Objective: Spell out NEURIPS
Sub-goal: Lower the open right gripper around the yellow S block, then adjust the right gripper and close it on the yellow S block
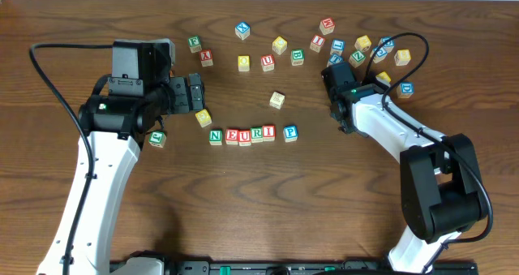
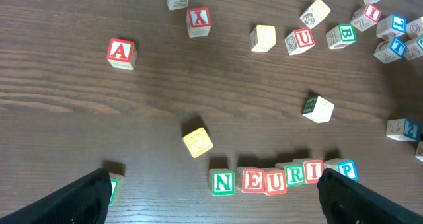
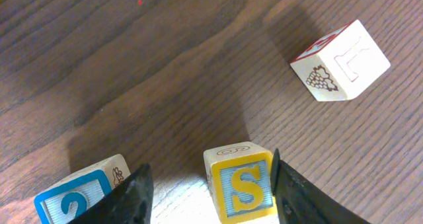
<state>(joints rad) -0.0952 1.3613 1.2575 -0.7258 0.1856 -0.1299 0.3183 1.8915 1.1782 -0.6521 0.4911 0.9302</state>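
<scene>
Near table [image 1: 268, 210] centre, taking 12 o'clock as the far edge in the overhead view: five lettered cubes in one straight line, side touching side but for a small gap after the N cube, running 9 o'clock to 3 o'clock. In order, N cube [image 1: 215, 135], E cube [image 1: 232, 135], U cube [image 1: 244, 135], R cube [image 1: 256, 134], I cube [image 1: 268, 132]. At 3 o'clock of the I cube, P cube [image 1: 290, 133], blue letter up, just beside it with a narrow gap between.

At 2 o'clock of that line and well apart from it, S cube [image 3: 241, 184]: yellow frame, pale face, yellow letter, flat on the wood at the 9 o'clock fringe of a loose cluster of cubes [image 1: 365, 52]. Astride it, right tool [image 3: 208, 184], released rather than clenched. One fingertip [image 3: 284, 191] at the cube's side, touching or nearly so. Other fingertip [image 3: 129, 197] clear of it, with bare wood between. Outside that free finger, blue-framed cube [image 3: 82, 194]. Farther off in the wrist view, toward 1 o'clock, grape-pictured cube [image 3: 340, 62], turned askew.

At 10 o'clock of the N cube, left tool [image 1: 197, 92], released wide, nothing between its fingers. Just at 6 o'clock of it, yellow cube [image 1: 203, 118], lying alone. At 9 o'clock of the N cube, green-lettered cube [image 1: 157, 139], partly under the left arm. At 10 o'clock of the yellow cube in the left wrist view, A cube [image 2: 122, 52]. At 12 o'clock of the line, scattered spares, among them second U cube [image 1: 267, 62].
</scene>
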